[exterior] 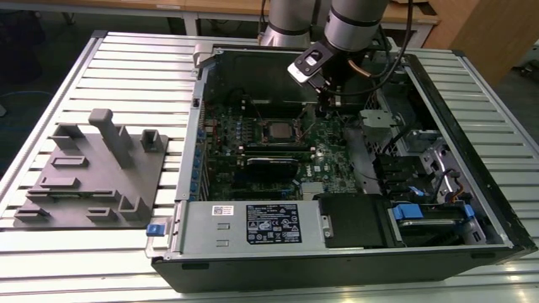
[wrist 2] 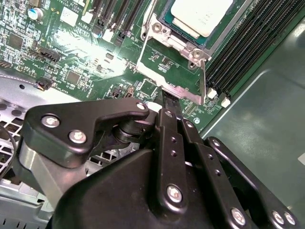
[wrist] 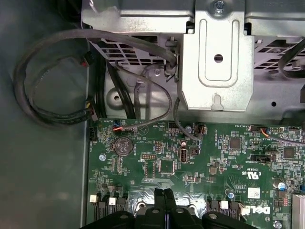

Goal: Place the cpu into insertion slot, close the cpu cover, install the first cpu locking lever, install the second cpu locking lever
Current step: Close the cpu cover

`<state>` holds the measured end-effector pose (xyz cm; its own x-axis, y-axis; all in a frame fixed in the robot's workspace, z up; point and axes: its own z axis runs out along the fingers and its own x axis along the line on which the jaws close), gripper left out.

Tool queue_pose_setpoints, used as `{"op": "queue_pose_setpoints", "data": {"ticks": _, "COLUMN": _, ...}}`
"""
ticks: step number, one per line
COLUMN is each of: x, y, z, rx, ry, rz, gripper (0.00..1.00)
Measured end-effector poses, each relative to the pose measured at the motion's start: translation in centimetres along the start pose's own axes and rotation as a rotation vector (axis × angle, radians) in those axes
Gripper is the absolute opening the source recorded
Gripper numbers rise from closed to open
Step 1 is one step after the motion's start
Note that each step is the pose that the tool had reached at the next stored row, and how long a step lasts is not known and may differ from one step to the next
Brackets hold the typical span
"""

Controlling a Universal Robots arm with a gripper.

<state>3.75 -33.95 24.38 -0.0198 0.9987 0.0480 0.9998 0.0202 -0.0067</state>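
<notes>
The cpu (wrist 2: 200, 14), a pale silvery square, lies in the insertion slot (wrist 2: 164, 21) on the green motherboard; in the exterior view the cpu (exterior: 281, 130) sits mid-board. The cpu cover (wrist 2: 144, 55) stands tilted up and open, with the board showing through its cut-out. A thin locking lever (wrist 2: 203, 81) sticks up beside it. My gripper (wrist 2: 169, 98) is shut, its black fingertips pressed together at the cover's free edge. The same closed gripper (wrist: 164, 196) hangs low over the board in the first wrist view. In the exterior view the gripper (exterior: 324, 101) is just to the right of the socket.
Long black memory slots (wrist 2: 248, 47) run beside the socket. A metal drive bracket (wrist: 217, 57) and looping grey cables (wrist: 47, 95) lie close to the arm. The power supply (exterior: 252, 224) fills the case front. A grey fixture plate (exterior: 93, 170) sits at the exterior view's left.
</notes>
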Motion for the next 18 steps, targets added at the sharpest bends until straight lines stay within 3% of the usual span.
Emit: {"op": "queue_pose_setpoints", "data": {"ticks": 18, "x": 0.00, "y": -0.36, "z": 0.20, "rx": 0.0043, "ry": 0.0001, "rz": 0.000, "gripper": 0.11}}
